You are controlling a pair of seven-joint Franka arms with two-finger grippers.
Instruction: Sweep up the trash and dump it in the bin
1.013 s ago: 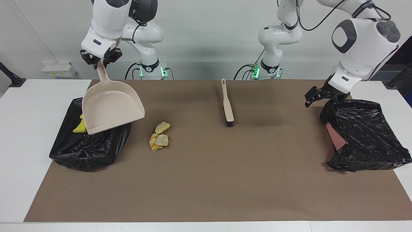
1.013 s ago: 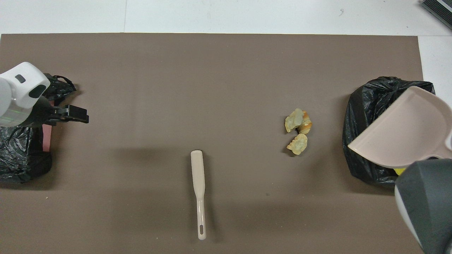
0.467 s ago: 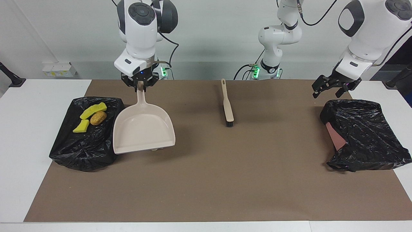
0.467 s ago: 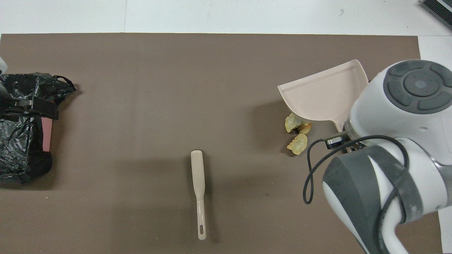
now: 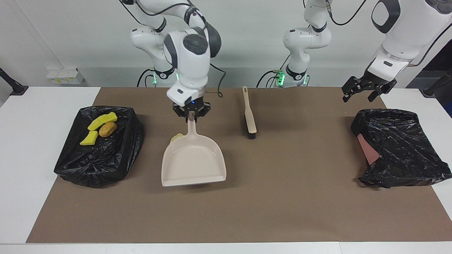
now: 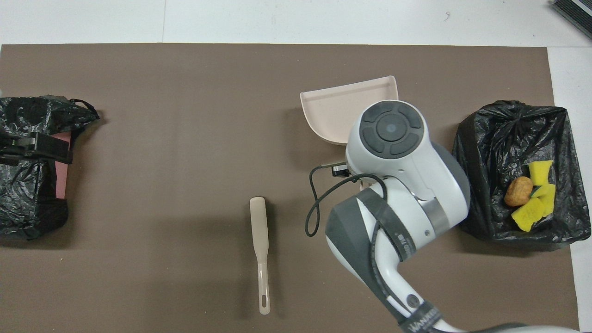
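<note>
My right gripper [image 5: 191, 118] is shut on the handle of a beige dustpan [image 5: 193, 163], whose scoop slopes down low over the mat near the middle. The pan covers most of the pale pastry trash; one piece [image 5: 176, 138] peeks out beside its handle end. In the overhead view my right arm hides that trash, and only the pan's scoop [image 6: 344, 104] shows. A black-bagged bin [image 5: 102, 162] at the right arm's end holds yellow sponge chunks [image 5: 102, 121] and a brown lump [image 5: 107, 129]. My left gripper [image 5: 357, 98] hangs open over the mat beside another black bag [image 5: 402, 148].
A beige brush [image 5: 249, 114] lies on the brown mat [image 5: 282, 197], nearer the robots than the pan, bristles pointing away from them. The black bag at the left arm's end partly covers a pink container [image 5: 368, 150]. White table shows past the mat's ends.
My right arm swung the dustpan from over the bin toward the table's middle, now covering the pastry pieces. The sponges and lump lie uncovered on the bin. My left gripper drew back from its bag.
</note>
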